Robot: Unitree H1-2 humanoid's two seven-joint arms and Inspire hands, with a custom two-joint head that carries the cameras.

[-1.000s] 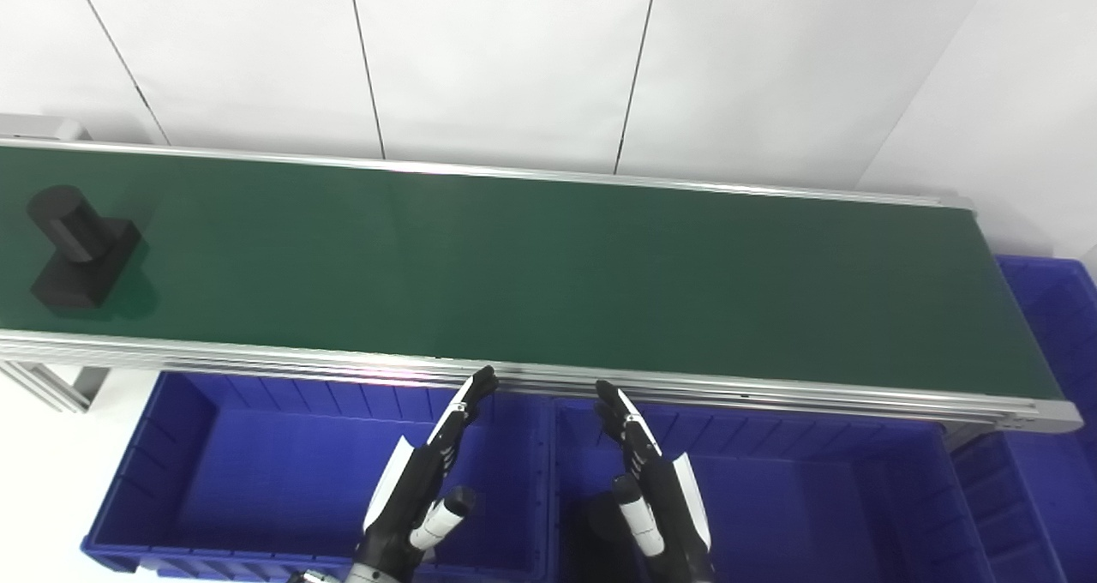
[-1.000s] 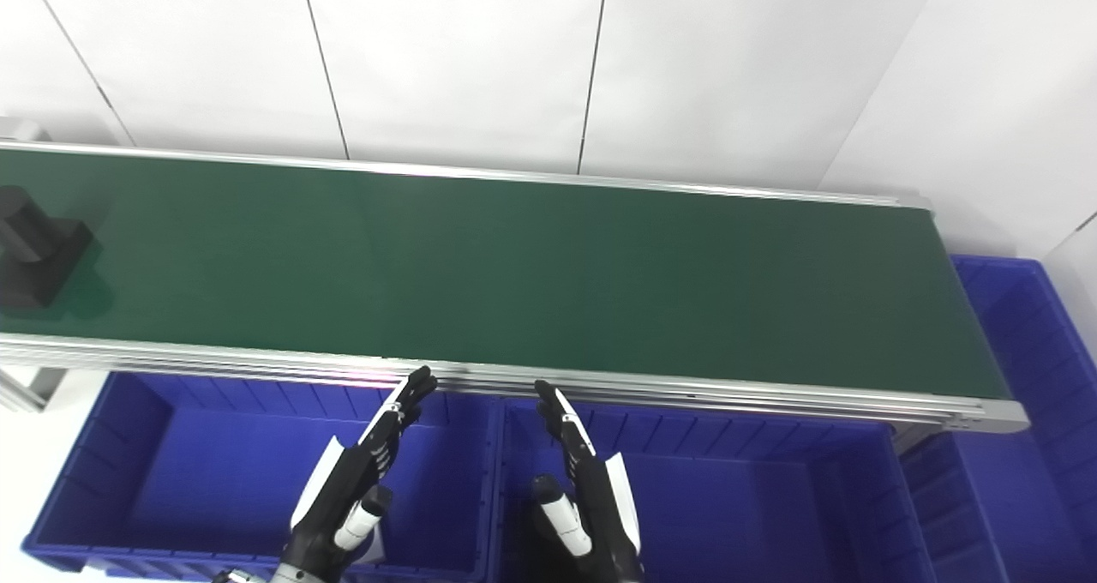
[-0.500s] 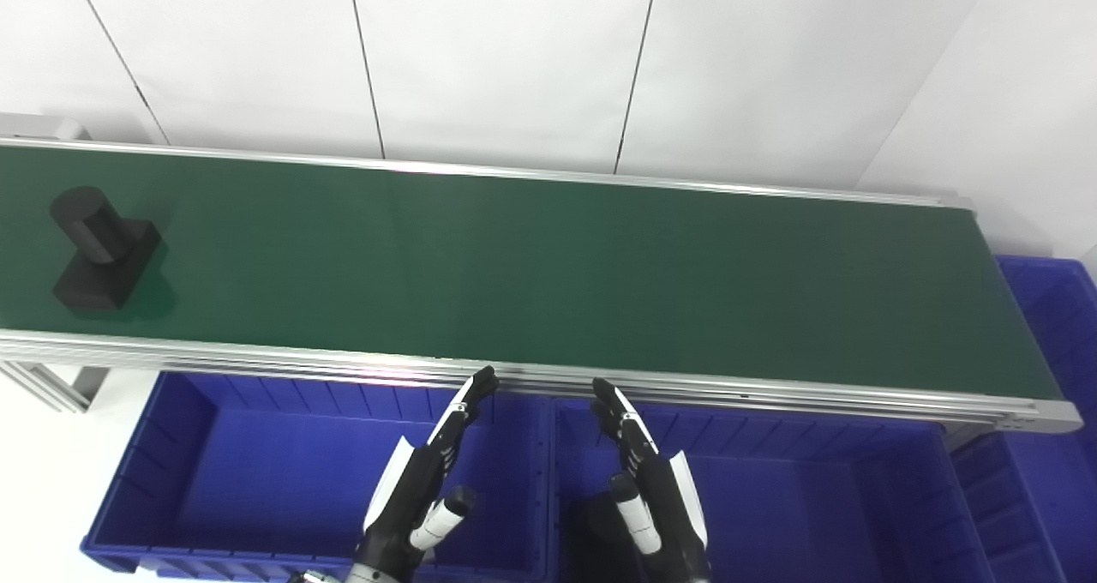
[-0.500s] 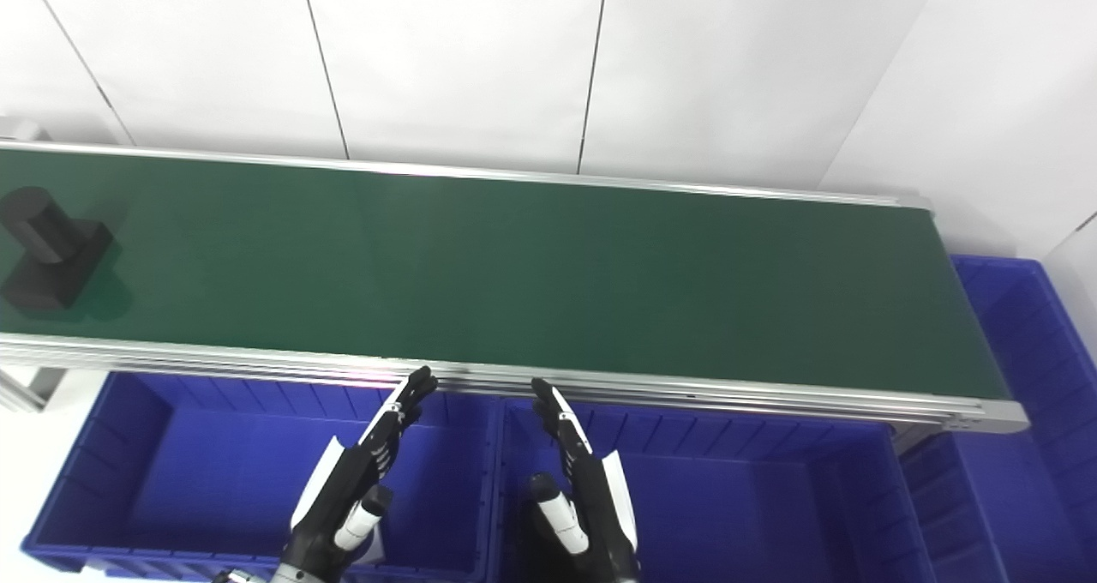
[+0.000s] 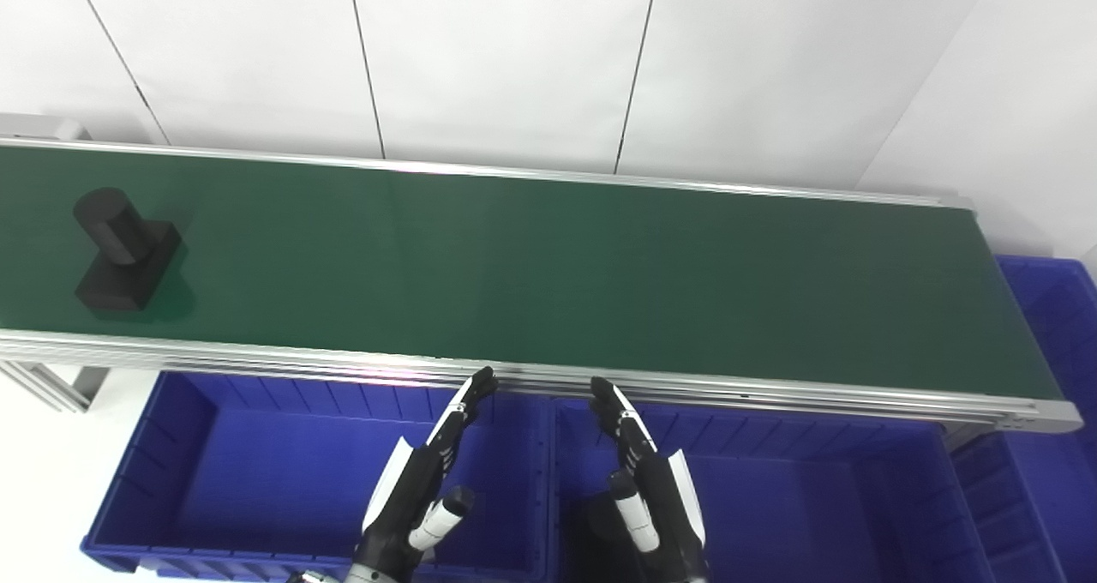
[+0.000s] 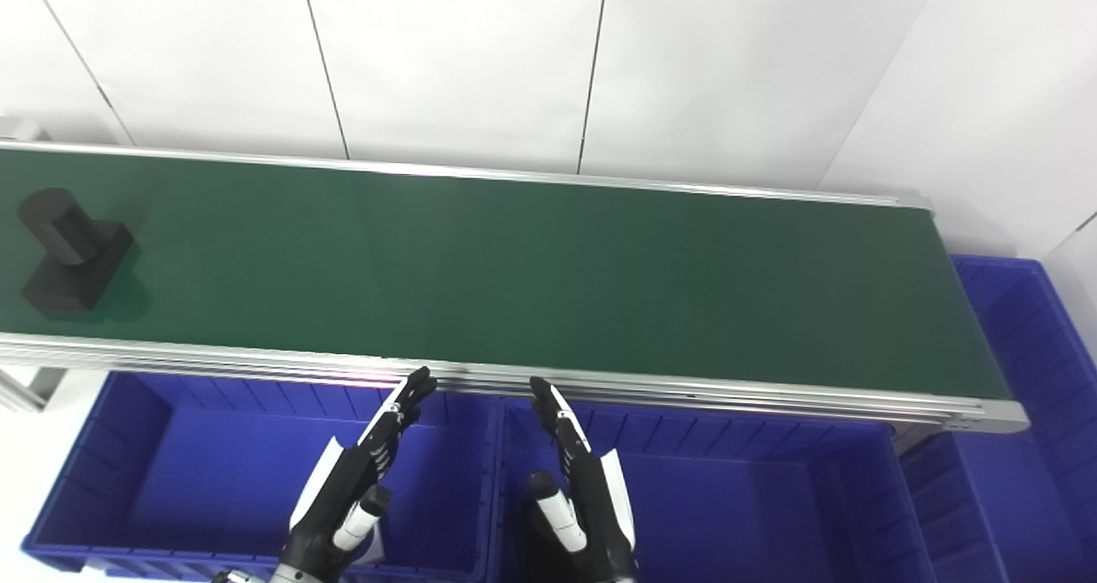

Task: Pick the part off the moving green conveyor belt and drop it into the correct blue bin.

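The left hand [image 5: 420, 489] hovers with its fingers stretched out and apart, holding nothing, its fingertips [image 5: 482, 383] just short of the near rail of the conveyor belt [image 5: 548, 266]. The right hand [image 5: 647, 497] hangs beside it in the same spread, empty pose, over the left part of the middle blue bin [image 5: 771, 497].

The part [image 5: 124, 249], a black block with a round peg standing up from it, sits on the belt far to the left, well apart from both hands. Its long axis runs obliquely across the belt, peg end toward the far rail, block end toward the near rail. The left hand is the nearer one, so the pickup likely falls to it, reaching left and forward over the rail. A third blue bin [image 5: 1054, 309] stands past the belt's right end.
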